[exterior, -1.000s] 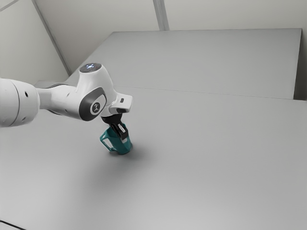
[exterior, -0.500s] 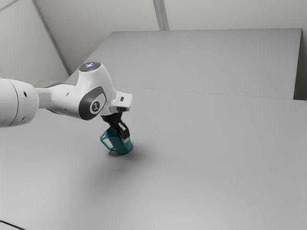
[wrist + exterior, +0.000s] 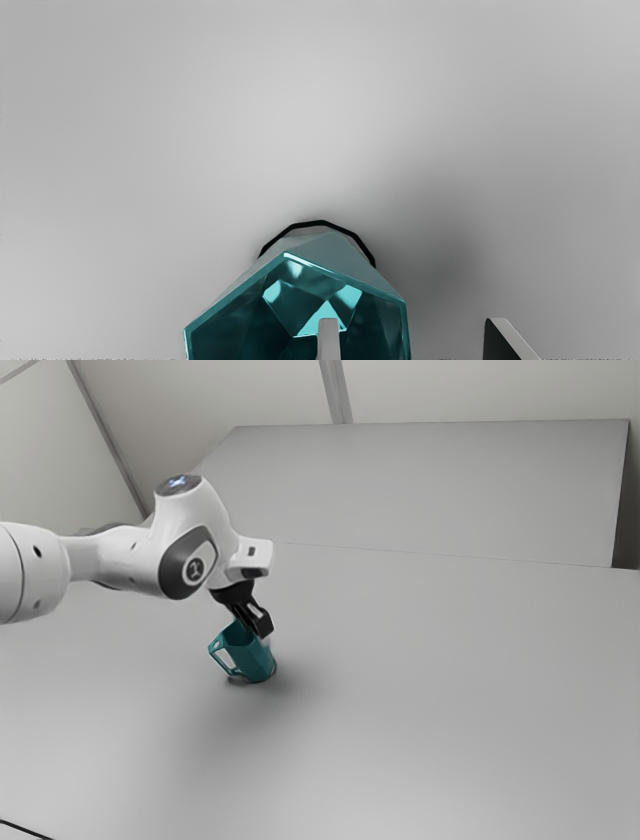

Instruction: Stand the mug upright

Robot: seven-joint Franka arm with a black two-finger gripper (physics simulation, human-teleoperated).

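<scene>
Fingers (image 3: pixel 328 340) spread well apart, with nothing pinched between them: in the wrist view one tip shows against the dark inside of the mug (image 3: pixel 250 652), while the other stands off to the side, outside the wall. Over the last half second the arm (image 3: pixel 188 550) has lifted, and the fingers have risen from low beside the mug's body to about the height of its rim (image 3: pixel 345 277). The mug did not follow them up. It sits where it sat half a second ago, its base (image 3: pixel 321 222) down on the surface (image 3: pixel 430 690), its mouth facing up, and its handle (image 3: pixel 220 653) toward the exterior view's left. Between the two earlier pictures it had shifted very slightly toward that view's right.

For the task, this counts as the wanted pose: the mug stands upright and appears to hold without support. What seems to remain is getting clear. Since one finger lines up with the mouth, a sideways sweep could catch the wall and tip it, so a straight rise looks safer.
</scene>
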